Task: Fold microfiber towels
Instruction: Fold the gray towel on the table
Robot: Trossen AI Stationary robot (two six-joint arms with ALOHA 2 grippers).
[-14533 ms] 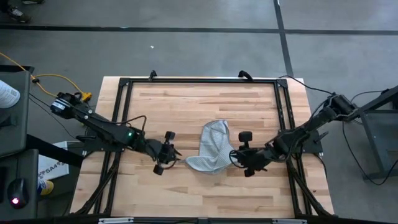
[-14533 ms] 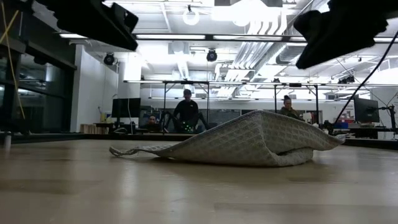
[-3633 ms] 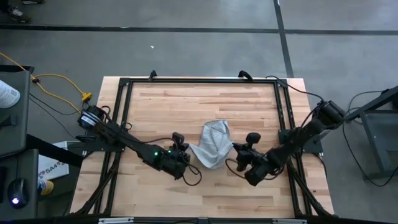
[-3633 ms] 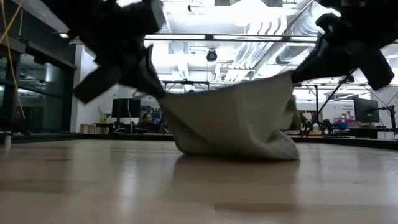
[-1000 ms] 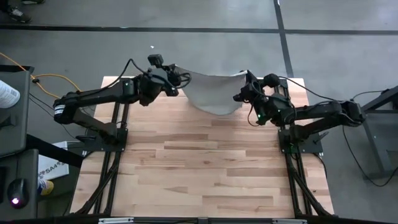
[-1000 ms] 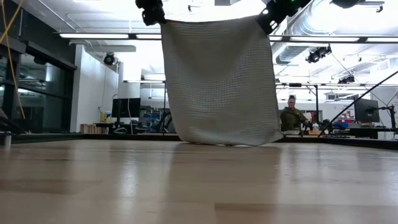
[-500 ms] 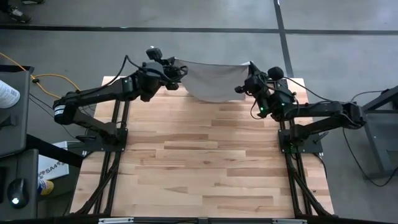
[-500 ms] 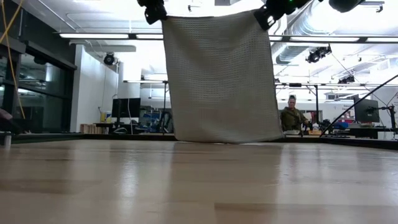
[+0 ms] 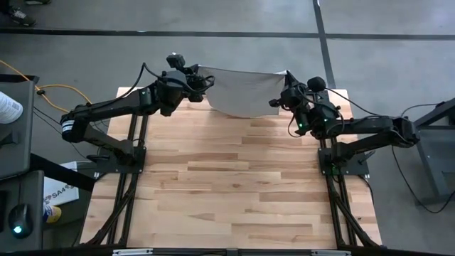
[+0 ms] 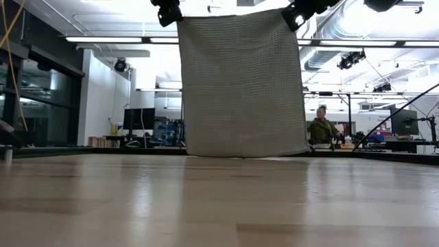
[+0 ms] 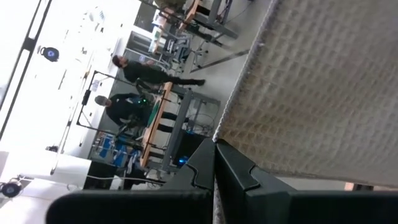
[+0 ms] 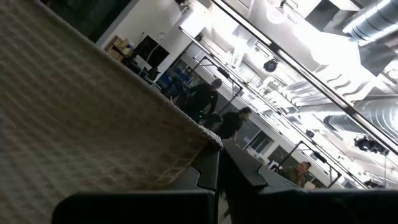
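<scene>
So the towel (image 10: 241, 86) now hangs flat and square at the surface's far edge instead of sagging, left gripper (image 9: 200, 77) and right gripper (image 9: 282, 87) jaws clamped shut on its top corners, looks ready to lay down for folding.

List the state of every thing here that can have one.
microfiber towel: spread flat, hanging upright by its two top corners, bottom edge near the tabletop.
left tool: shut on the towel's corner.
right tool: shut on the other corner.
</scene>
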